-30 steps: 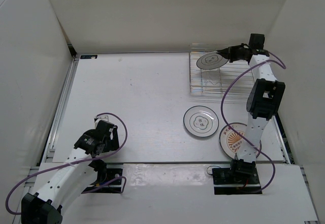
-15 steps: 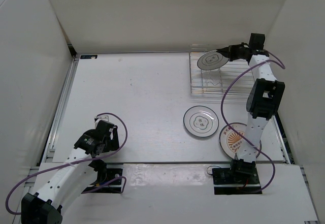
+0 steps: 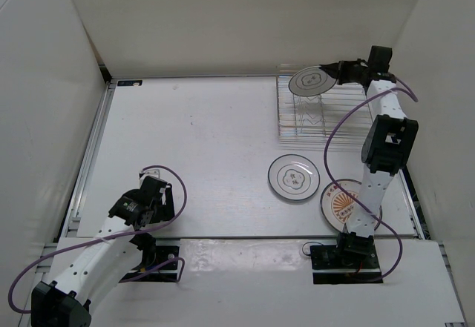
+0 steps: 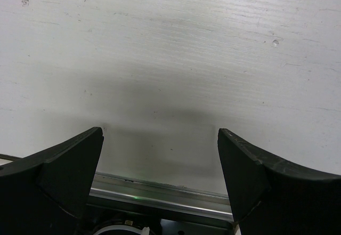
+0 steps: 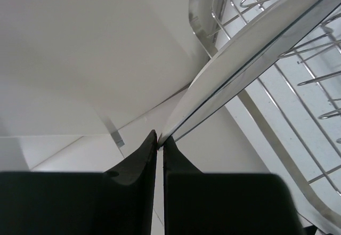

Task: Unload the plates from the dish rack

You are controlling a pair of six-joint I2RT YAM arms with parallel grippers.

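Right end effector (image 5: 159, 139) clamped on thin rim of ringed plate (image 3: 310, 81) above wire dish rack (image 3: 297, 123); left end effector (image 4: 160, 136) apart.

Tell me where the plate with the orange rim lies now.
In the top view, the orange-rimmed plate lies flat on the table's near right side, just right of a dark-ringed plate and partly behind the right arm.

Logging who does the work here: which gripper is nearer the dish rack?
Right. The right gripper is above the dish rack, pinching the rim of a ringed plate; the left gripper hovers over the near-left table.
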